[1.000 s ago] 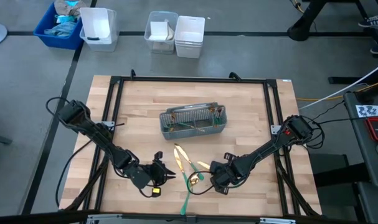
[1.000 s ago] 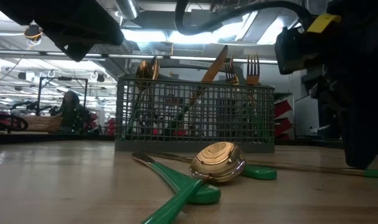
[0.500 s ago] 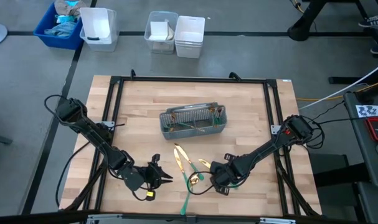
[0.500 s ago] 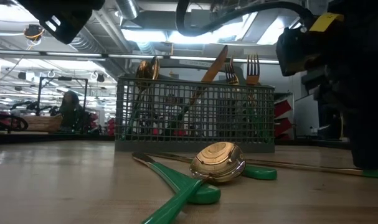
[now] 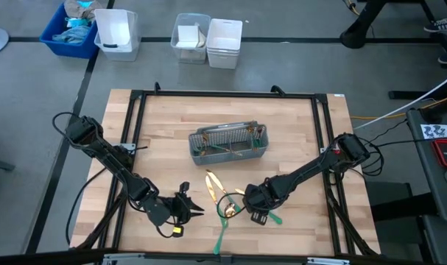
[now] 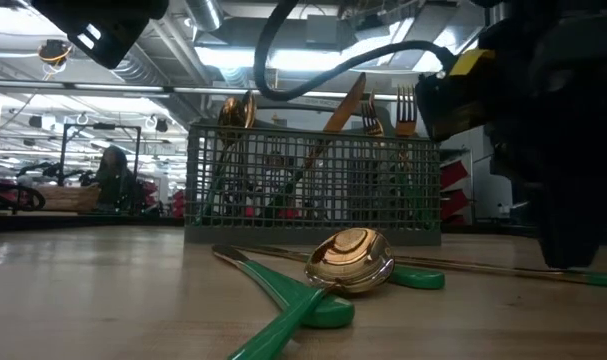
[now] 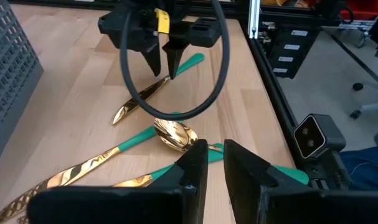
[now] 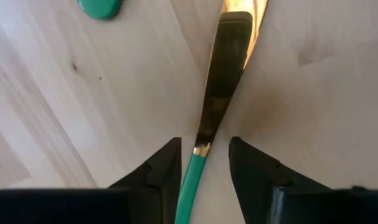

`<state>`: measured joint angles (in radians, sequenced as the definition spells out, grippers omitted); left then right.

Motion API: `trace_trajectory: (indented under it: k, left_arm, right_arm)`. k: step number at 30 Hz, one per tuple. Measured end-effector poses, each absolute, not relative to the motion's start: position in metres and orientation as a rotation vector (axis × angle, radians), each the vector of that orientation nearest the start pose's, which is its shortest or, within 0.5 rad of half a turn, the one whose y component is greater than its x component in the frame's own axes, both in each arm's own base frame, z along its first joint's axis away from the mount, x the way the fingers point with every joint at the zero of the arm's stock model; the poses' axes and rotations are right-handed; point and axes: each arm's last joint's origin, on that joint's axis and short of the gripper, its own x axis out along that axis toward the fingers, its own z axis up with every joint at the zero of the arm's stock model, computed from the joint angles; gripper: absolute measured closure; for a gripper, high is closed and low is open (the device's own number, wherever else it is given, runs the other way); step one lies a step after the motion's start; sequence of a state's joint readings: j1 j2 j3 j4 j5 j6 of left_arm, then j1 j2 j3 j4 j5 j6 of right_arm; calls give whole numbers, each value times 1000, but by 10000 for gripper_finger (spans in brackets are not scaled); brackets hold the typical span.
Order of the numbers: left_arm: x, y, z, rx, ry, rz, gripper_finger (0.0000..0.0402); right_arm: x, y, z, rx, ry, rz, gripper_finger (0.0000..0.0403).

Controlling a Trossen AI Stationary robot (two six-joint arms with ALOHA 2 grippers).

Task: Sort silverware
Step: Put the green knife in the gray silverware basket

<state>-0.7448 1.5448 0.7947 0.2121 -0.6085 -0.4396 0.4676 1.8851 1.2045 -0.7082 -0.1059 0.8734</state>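
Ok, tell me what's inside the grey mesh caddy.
The caddy holds upright silverware: two spoons, a knife and forks show above its rim. Their green handles are only dimly seen through the mesh.

a pale wooden desk [image 5: 171, 118] with a black frame carries a grey mesh caddy [image 5: 229, 144] at its middle, with teal-handled pieces standing in it. near of the caddy, loose gold-headed, teal-handled silverware [image 5: 222, 200] lies crossed. the right gripper [image 5: 257, 214] is low over a green handle just right of that pile. the left gripper [image 5: 191, 203] is left of the pile. white bins [image 5: 224, 41] stand beyond the far edge.
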Motion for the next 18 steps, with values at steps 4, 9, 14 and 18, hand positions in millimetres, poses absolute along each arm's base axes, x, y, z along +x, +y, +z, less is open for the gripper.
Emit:
trace_trajectory:
  k: [4,9,14,18]
  left_arm:
    - [240,-199,197,-89,438,-39,357]
    - [240,-199,197,-87,444,-37,357]
    - [240,-199,195,-78,455,-34,357]
    - [240,-199,195,-78,455,-35,357]
  right_arm:
    - [309,158,152,457,1461,-161,267]
    - [310,157,152,431,1433,-189,267]
    - [310,156,152,416,1404,-225,267]
    - [309,159,152,410,1402,-223,267]
